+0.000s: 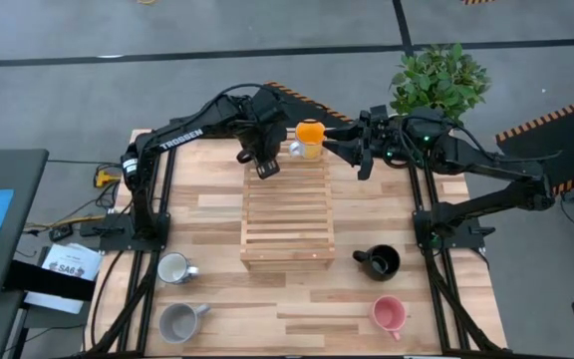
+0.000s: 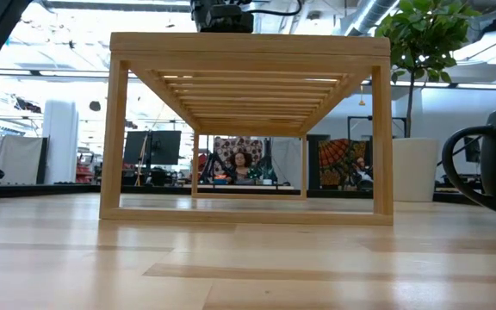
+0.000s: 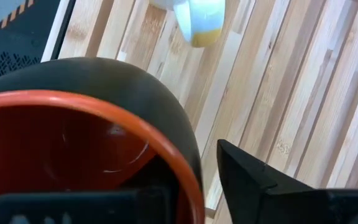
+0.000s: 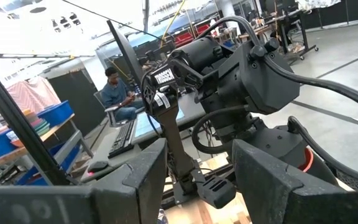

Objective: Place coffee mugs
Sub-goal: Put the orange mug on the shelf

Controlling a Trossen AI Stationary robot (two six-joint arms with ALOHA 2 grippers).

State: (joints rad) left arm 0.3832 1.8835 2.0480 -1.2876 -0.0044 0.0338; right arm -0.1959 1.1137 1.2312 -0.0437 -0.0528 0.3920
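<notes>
1. While the left gripper point(image 1: 264, 160) hangs over the far end of the slatted wooden rack point(image 1: 287, 234), its fingers are opening around the rim of the red-orange mug point(image 3: 86, 155), one finger inside and one outside, as the left wrist view shows.
2. The yellow-orange mug point(image 1: 310, 138) sits on the rack's far edge, near the red-orange mug.
3. The right gripper point(image 1: 352, 147) waits just beside the yellow-orange mug, fingers spread and holding nothing.
4. White mug point(image 1: 173, 267) and grey mug point(image 1: 179, 321) stand on the bench point(image 1: 217, 214) left of the rack; black mug point(image 1: 381, 261) and pink mug point(image 1: 388, 314) stand to its right.
5. Judgement: the step is setting the red-orange mug on the rack top.
   - Leave it level, base across two slats.
   - Keep it apart from the yellow-orange mug.
   - Release only once it is seated.
</notes>
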